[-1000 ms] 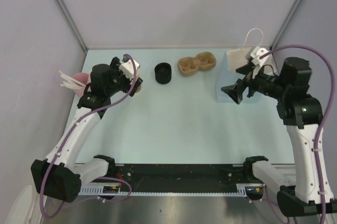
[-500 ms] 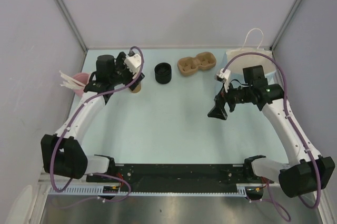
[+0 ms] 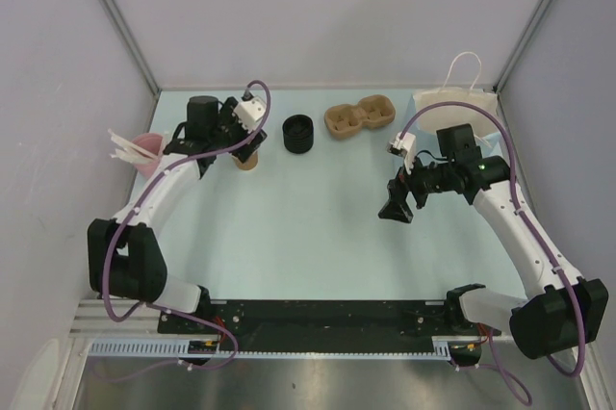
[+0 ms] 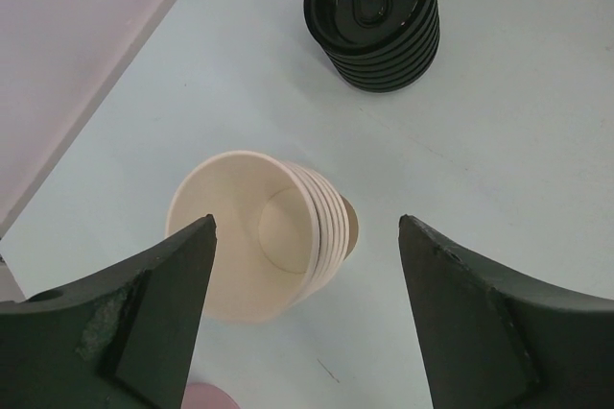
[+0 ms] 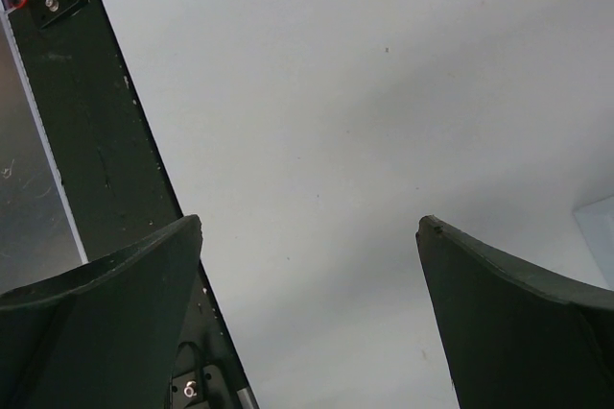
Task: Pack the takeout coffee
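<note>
A stack of nested tan cups (image 4: 259, 236), cream-white inside, stands upright at the back left of the table, also showing in the top view (image 3: 249, 162). No single cup shows apart from that stack. My left gripper (image 4: 305, 227) is open right above the stack, with a finger on each side and not touching it; in the top view the gripper (image 3: 241, 148) covers most of the stack. My right gripper (image 5: 309, 225) is open and empty over bare table; in the top view it (image 3: 397, 206) is at mid right.
A stack of black lids (image 3: 297, 133) stands right of the cups, also in the left wrist view (image 4: 379, 15). A tan pulp cup carrier (image 3: 359, 118) lies behind. A white paper bag (image 3: 433, 107) stands back right. A pink cup of stirrers (image 3: 140, 150) stands far left.
My left gripper has moved down to sit over the cup stack. My right arm has swung left and nearer, away from the bag, to the mid-right table.
</note>
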